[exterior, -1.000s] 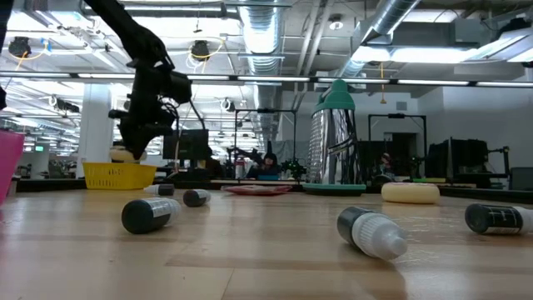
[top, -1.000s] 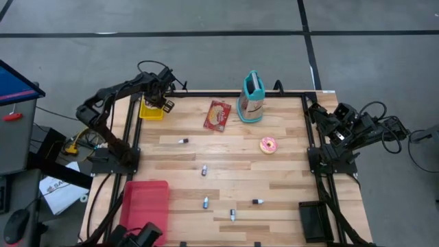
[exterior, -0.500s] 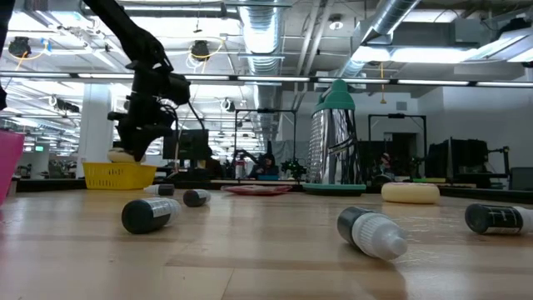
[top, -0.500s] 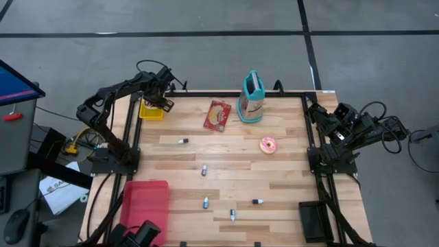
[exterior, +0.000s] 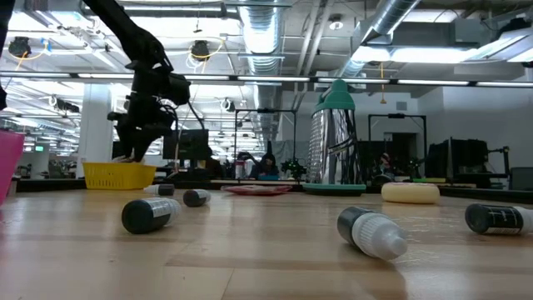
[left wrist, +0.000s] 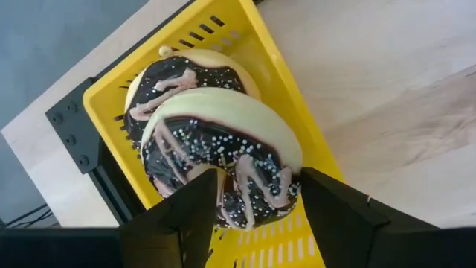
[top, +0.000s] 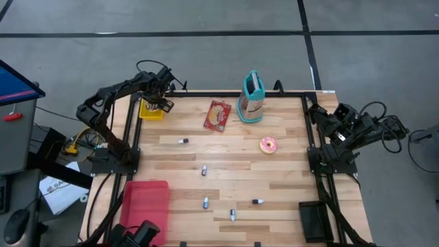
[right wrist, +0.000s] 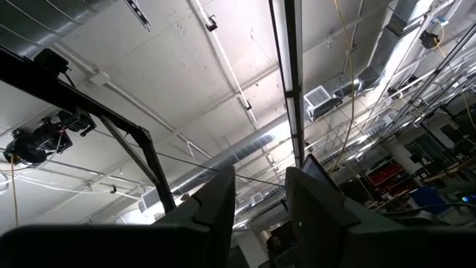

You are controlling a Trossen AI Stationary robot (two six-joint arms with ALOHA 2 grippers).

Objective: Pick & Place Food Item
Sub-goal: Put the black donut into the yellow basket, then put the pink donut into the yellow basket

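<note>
Yellow basket (left wrist: 294, 97) walls around two chocolate doughnuts (left wrist: 223, 160)

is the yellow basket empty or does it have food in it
Not empty: the yellow basket holds two chocolate-iced donuts, one overlapping the other, seen in the left wrist view.

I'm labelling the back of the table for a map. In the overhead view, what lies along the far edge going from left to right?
Left gripper over the yellow basket → red packet → teal-handled grater → pink donut, a little nearer the front.
</note>
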